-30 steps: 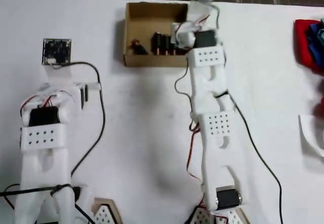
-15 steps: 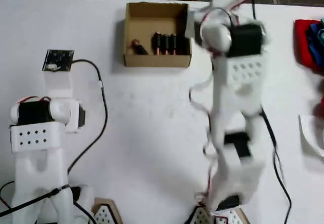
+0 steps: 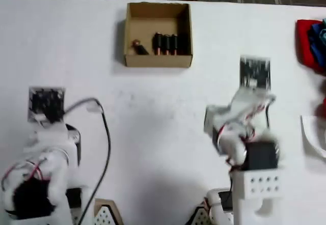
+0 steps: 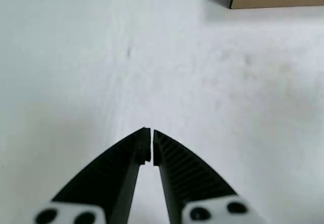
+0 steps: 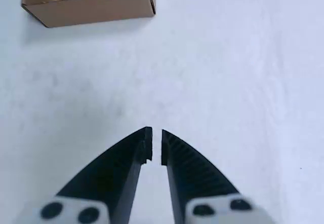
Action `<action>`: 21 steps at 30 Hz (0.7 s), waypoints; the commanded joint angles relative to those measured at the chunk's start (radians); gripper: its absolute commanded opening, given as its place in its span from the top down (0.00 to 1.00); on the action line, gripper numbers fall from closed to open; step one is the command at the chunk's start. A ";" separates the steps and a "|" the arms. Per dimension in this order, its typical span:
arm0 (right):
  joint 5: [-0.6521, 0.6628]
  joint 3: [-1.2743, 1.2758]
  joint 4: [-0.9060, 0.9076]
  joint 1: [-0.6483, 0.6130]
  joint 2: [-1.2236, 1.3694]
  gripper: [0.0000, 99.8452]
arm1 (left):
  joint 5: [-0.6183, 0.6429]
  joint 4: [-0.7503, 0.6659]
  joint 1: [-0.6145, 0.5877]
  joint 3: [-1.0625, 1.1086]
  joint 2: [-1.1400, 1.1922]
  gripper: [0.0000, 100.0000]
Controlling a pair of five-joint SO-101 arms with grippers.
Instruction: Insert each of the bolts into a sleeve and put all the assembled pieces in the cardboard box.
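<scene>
Resting near the worktop's (image 3: 153,133) far edge, the cardboard box (image 3: 158,60) holds four assembled pieces (image 3: 165,44). Left gripper (image 4: 151,145) and right gripper (image 5: 154,148), both pressed nearly together and pinching nothing, hang toward the near edge, a broad stretch of worktop separating them from the box.

Middle of the surface (image 3: 153,128) gives a wide open way from the near edge up to the box (image 3: 158,61) by the far edge. Box is open on top; small parts (image 3: 164,44) lie along its near wall, with room behind them. Left arm (image 3: 46,153) blocks the near-left corner, and its cable (image 3: 106,143) loops inward. Right arm (image 3: 247,133) stands near-right. Red cloth (image 3: 310,39) sits at the right edge.
</scene>
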 commanded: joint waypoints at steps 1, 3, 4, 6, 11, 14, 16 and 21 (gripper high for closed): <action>0.041 0.308 -0.120 0.010 -0.259 0.98 | -0.146 -0.080 -0.008 0.234 -0.222 0.96; 0.132 0.450 -0.153 0.010 -0.398 0.98 | -0.167 -0.098 -0.008 0.332 -0.345 0.96; 0.180 0.514 -0.163 0.013 -0.470 0.98 | -0.146 -0.100 -0.008 0.367 -0.397 0.96; 0.249 0.635 -0.162 0.016 -0.619 0.98 | -0.051 -0.107 -0.006 0.395 -0.410 0.96; 0.273 0.789 -0.140 0.016 -0.664 0.98 | 0.086 -0.180 -0.003 0.536 -0.381 0.96; 0.273 0.847 -0.136 0.016 -0.644 0.98 | 0.052 -0.221 -0.006 0.664 -0.381 0.96; 0.273 0.887 -0.125 0.013 -0.645 0.98 | 0.031 -0.215 -0.008 0.707 -0.381 0.97; 0.273 0.881 -0.064 0.019 -0.685 0.98 | 0.025 -0.238 -0.002 0.788 -0.381 0.97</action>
